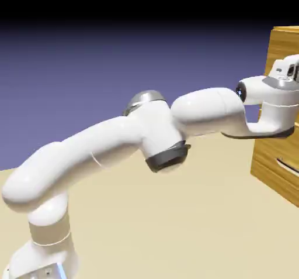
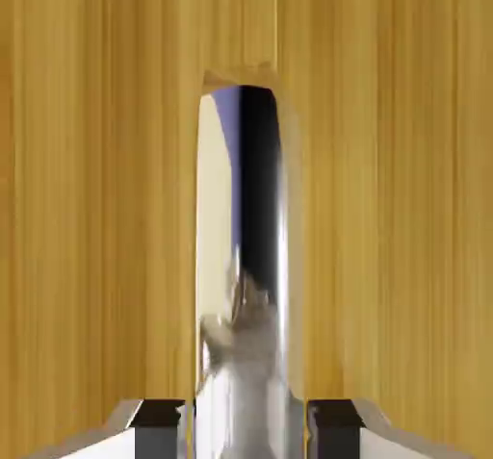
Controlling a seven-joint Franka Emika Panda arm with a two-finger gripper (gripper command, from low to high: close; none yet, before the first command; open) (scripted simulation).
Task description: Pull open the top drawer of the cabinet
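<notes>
Exterior view: the cabinet [image 1: 283, 47] is standing at the right, its side edge rising beside the hand and its body running out of frame. The top drawer [image 1: 273, 58] is lying at its upper part, partly hidden by the arm's end. The white arm [image 1: 207, 111] is spanning the tabletop [image 1: 152, 213], with open space showing beneath its forearm. A lower handle [image 1: 287, 166] is showing below the wrist, slanting down to the right along its drawer front.

Hand view: the silver handle [image 2: 239, 255] is extending lengthwise from the bottom edge to above the middle, its long axis nearly vertical in frame. Its rounded far end is pointing toward the top; vertical-grained wood is flanking both sides. The gripper [image 2: 247, 430] is open around the handle, one fingertip on each side.

Markings: small dark marks are appearing on the base panel [image 1: 48, 272], too small to read.
</notes>
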